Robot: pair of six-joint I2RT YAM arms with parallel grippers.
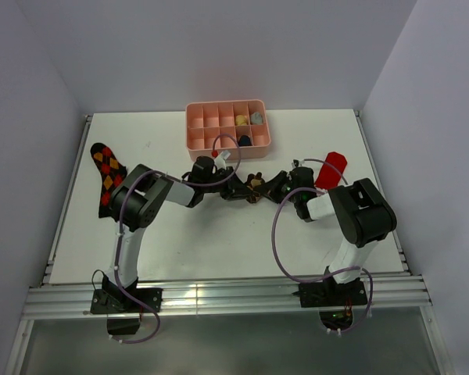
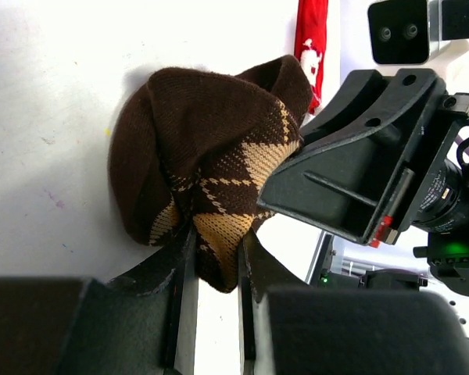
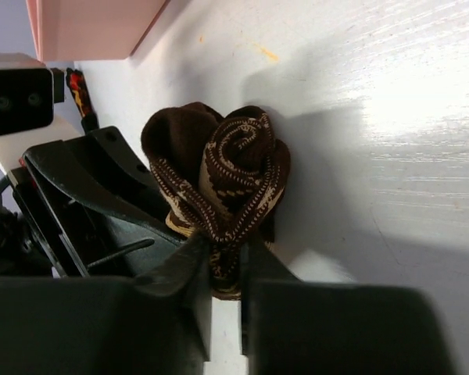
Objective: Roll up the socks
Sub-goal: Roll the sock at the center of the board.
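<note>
Left gripper (image 2: 216, 251) narrow, pinching the tan argyle sock (image 2: 207, 144), bundle at its 12 o'clock; right gripper (image 3: 225, 254) nips the opposite, rolled end; both arms equally near

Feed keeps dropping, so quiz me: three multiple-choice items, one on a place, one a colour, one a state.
1. Where is the red-orange sock? A. at the table's left edge B. in the tray C. far right
2. The held sock's diamonds are: A. tan B. blue C. green
3. The left pincer is: A. wide open B. shut on the held sock C. out of view
Answers: 1 A, it lies far left in the top view; 2 A, tan argyle on dark knit; 3 B, its fingers pinch the fabric.
</note>
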